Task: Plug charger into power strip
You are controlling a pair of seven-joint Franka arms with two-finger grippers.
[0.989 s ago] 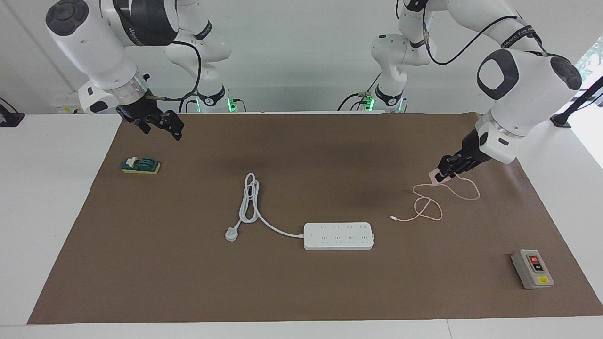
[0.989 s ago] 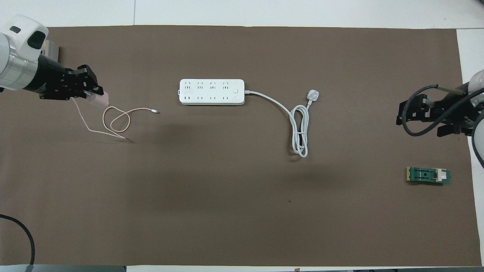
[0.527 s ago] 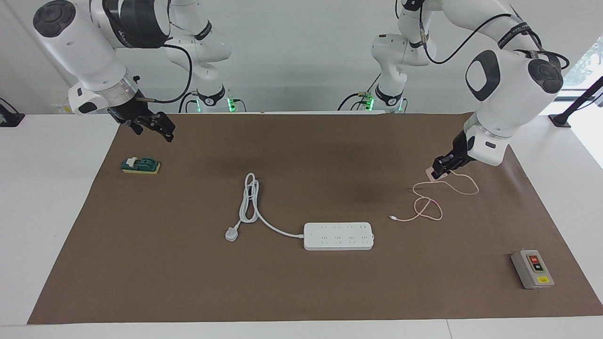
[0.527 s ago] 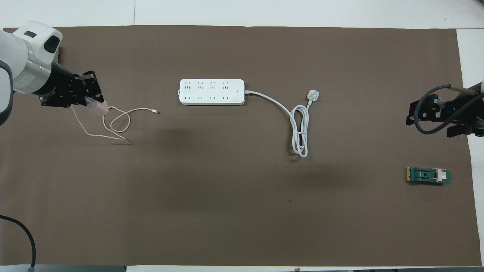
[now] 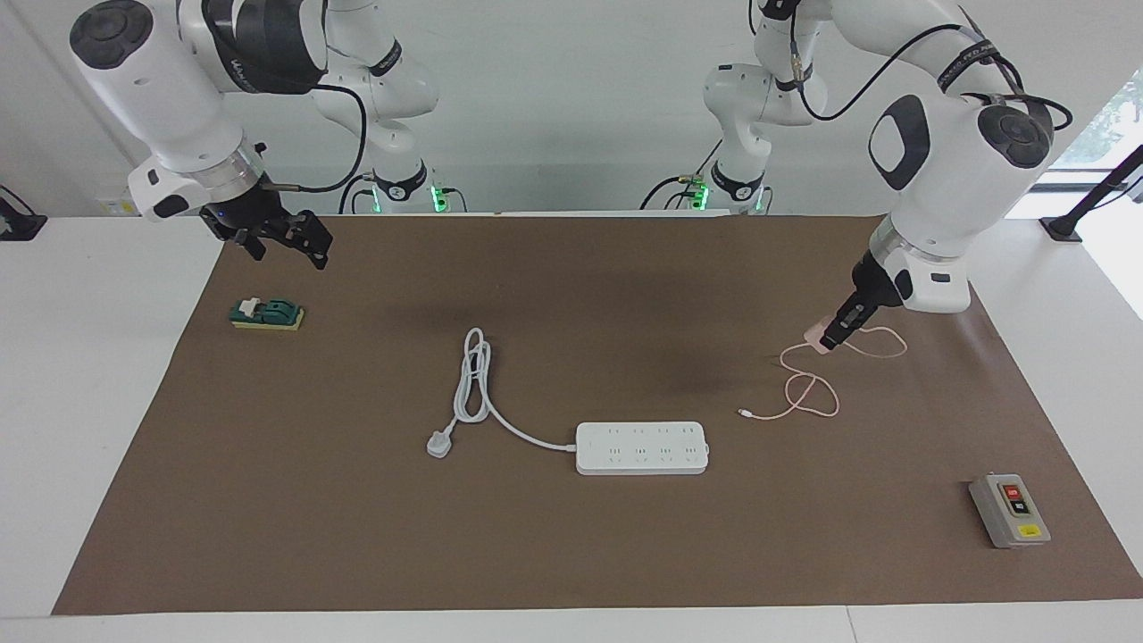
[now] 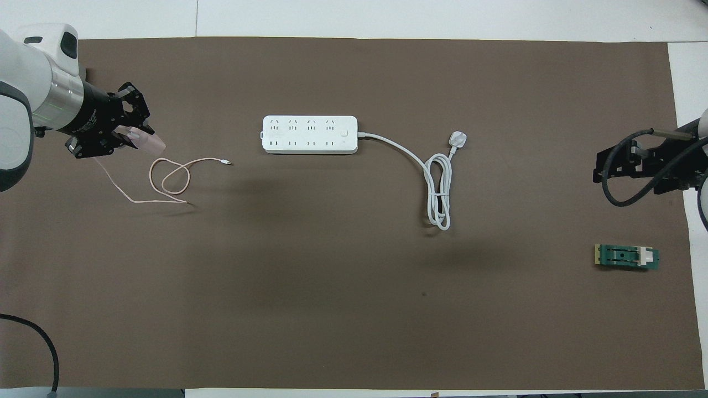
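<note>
Left tool [image 5: 827,339] angled down, clamped on charger [image 5: 813,336]; right tool [image 5: 284,234] open, raised.

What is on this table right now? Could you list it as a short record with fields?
Left gripper: shut on the charger, over the mat's left-arm end
Charger cable: looped on the mat
Power strip: flat on the mat, nothing plugged in
Right gripper: open, empty, waiting above the mat's right-arm end
Green block: near the right gripper
Grey button box: at the left arm's end
</note>
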